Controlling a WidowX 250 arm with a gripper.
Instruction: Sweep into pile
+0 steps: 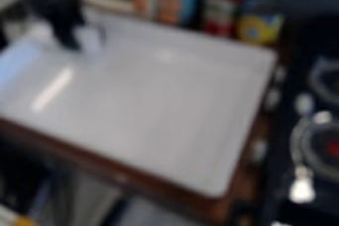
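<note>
No readable text, no legible labels, numbers or signs

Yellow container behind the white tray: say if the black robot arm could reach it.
Probably: over the white tray the way looks open, though a red-and-white container stands beside the yellow container, toward the arm.

Fixed camera view: I look down at a slant from above onto the white tray. Range: near enough that the tray spans most of the frame, its edges running obliquely. Facing: across the tray toward the yellow-labelled container at upper right; wooden edge on my near side, lower left.
</note>
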